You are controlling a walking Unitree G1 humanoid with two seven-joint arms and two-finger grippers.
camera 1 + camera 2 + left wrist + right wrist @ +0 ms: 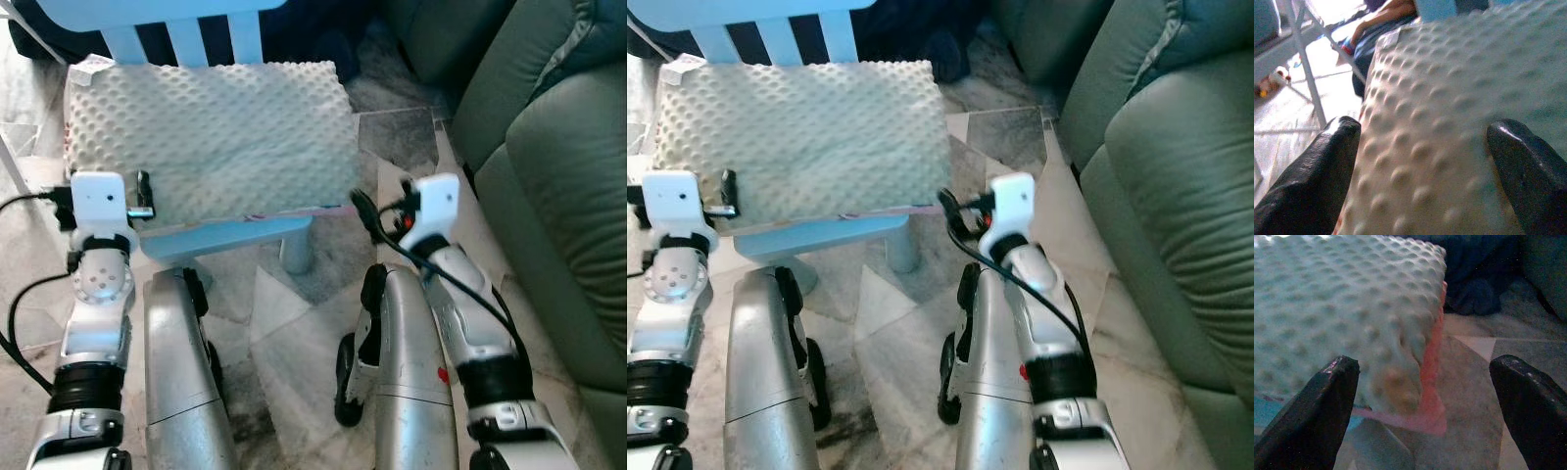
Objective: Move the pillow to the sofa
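Note:
A white dimpled foam pillow (211,132) with a pink underside lies on the seat of a light blue chair (235,233). My left gripper (1427,126) is at the pillow's near left edge. It is open wide, and the pillow's bumpy surface sits between the two black fingers (1327,166). My right gripper (1424,362) is open just short of the pillow's near right corner (1400,382), which lies ahead between its fingers. The green sofa (558,176) stands to the right of the chair.
Grey marble floor (294,323) runs between the chair and the sofa. A person in dark blue clothes is behind the chair. A white metal frame leg (1305,68) stands to the left. My own silver legs (181,372) are below.

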